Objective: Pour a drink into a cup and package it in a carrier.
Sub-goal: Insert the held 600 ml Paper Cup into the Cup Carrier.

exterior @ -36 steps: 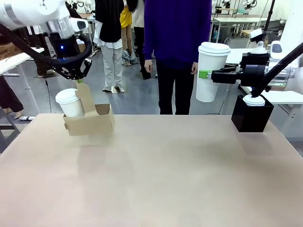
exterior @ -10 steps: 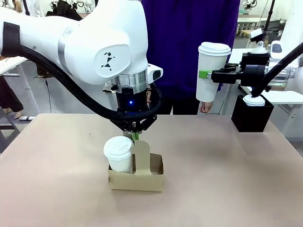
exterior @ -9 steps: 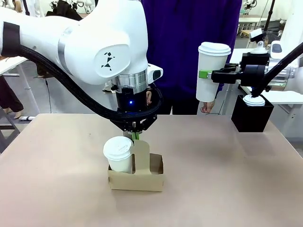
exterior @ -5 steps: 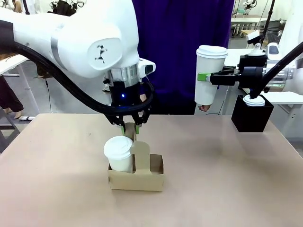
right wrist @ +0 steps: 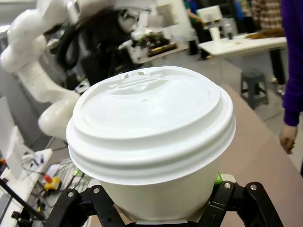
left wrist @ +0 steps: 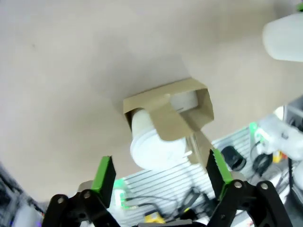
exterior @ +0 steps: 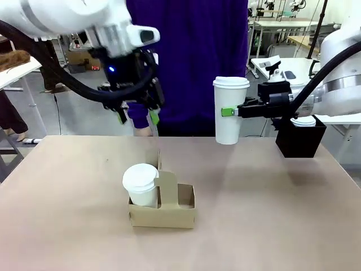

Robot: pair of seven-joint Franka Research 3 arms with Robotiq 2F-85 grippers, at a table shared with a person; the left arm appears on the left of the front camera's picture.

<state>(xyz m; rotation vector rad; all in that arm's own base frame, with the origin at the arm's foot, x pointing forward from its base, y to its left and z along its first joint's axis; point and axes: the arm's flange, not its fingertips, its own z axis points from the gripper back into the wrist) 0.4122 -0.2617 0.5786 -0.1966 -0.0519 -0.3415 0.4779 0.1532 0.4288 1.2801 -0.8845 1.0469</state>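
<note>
Placement of the cup (exterior: pixel 228 129) into the carrier (exterior: pixel 163 216) is judged to be the step in hand. The cup, lidded and upright, is gripped at mid-height by the right hand (exterior: pixel 230 111) and is held above the bench (exterior: pixel 271 226), well apart from the carrier. The left hand (exterior: pixel 137 117) stands wide and empty, high above the carrier. One slot is taken by a short cup (exterior: pixel 141 183); the slot (exterior: pixel 185 195) beyond the centre handle (exterior: pixel 167 186) is free. The cup should be kept upright, centred over the free slot, lowered straight down clear of the handle, and released only when seated.
</note>
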